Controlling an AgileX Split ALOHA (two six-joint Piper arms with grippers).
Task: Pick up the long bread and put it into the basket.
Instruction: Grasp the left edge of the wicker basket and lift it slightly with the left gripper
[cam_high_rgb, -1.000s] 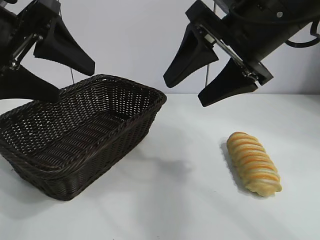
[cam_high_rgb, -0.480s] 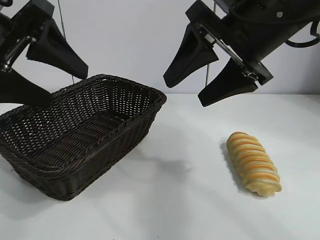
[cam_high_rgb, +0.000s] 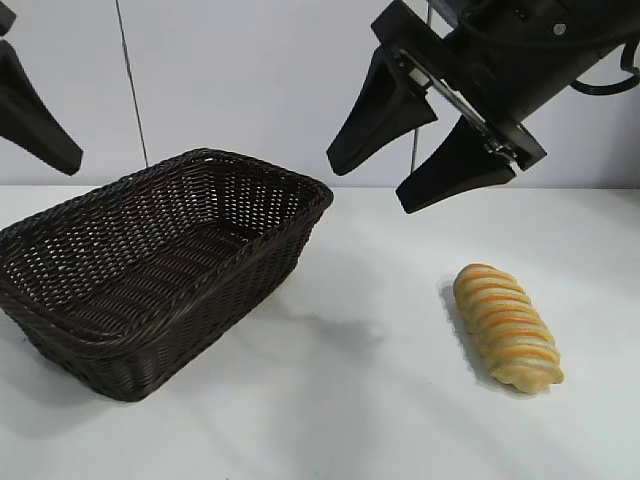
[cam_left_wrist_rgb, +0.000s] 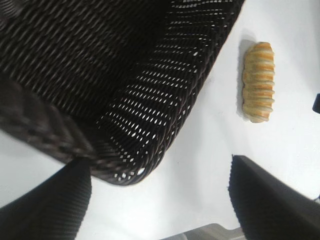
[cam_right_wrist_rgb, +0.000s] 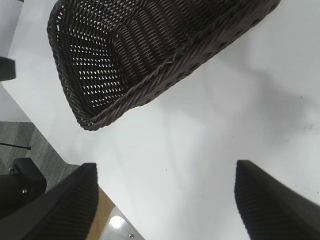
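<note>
A: Golden-tan and ridged, the oblong long bread (cam_high_rgb: 507, 326) lies on the white table (cam_high_rgb: 380, 420) in the exterior view, below the right gripper (cam_high_rgb: 420, 150), whose jaws hang apart and empty.

B: And the dark brown woven wicker basket (cam_high_rgb: 250, 255)?

A: Empty, beneath the left gripper (cam_left_wrist_rgb: 160, 200) in its wrist view (jaws apart too). The right wrist view shows only basket. Nothing's done yet.

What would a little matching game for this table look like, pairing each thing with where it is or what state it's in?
Things:
1. long bread
2. basket
3. right gripper
4. left gripper

States:
a. jaws open, hanging above the table between basket and loaf
b. lying on the white table
c. jaws open, up over the basket's left end
d. dark woven wicker, nothing inside

Pairs: 1-b, 2-d, 3-a, 4-c
</note>
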